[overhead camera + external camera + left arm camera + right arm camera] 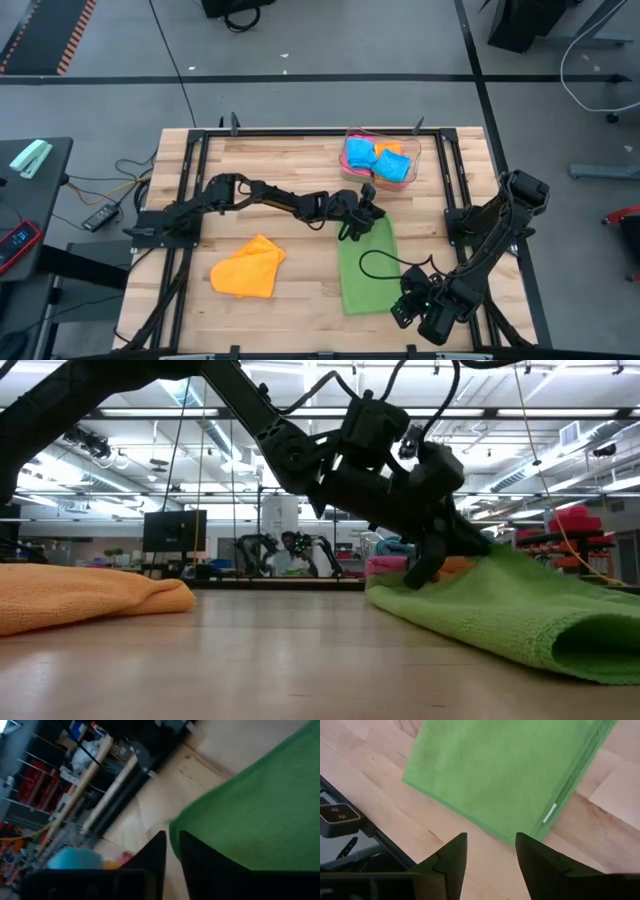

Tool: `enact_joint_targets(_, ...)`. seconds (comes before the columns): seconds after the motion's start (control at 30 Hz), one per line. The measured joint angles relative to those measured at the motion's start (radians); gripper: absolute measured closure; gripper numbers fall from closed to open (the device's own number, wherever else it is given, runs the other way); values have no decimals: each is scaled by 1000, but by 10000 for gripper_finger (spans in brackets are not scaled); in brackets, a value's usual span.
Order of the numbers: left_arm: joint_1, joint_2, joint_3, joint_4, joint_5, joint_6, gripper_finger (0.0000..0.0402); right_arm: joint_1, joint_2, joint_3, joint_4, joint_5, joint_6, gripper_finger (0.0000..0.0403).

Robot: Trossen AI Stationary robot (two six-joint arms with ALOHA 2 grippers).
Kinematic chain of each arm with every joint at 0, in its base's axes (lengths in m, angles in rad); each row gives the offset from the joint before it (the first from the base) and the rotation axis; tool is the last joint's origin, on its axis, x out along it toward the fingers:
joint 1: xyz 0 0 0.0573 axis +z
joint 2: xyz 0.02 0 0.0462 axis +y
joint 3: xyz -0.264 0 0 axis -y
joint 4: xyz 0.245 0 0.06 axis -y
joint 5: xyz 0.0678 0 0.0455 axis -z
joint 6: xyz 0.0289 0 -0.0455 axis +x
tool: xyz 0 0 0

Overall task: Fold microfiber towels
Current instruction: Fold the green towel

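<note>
The high view looks straight down from well above, taking in the whole pale wooden slatted table (300, 290) and the grey floor around it. The low view sits at tabletop level, close to the wood, facing level across it into the room beyond. The left wrist view rides just behind the left gripper (172, 845), tilted and very near the folded green microfiber towel (270, 820). The right wrist view looks steeply down past the right gripper (491, 851) onto that same towel's edge. All four views share the green towel (366, 268); the high and low views also share the crumpled orange microfiber towel (80, 595).
</note>
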State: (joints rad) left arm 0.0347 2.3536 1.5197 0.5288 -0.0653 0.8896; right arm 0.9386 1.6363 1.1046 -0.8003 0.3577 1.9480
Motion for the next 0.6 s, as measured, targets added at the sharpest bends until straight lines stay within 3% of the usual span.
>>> enact_joint_targets(0.37,-10,-24,-1,-50,-46,-74,197,0,2,0,-15,12,-11,226)
enact_joint_targets(0.6,-79,-96,-1,-302,-41,-70,202,0,31,-22,-27,157,-130,226)
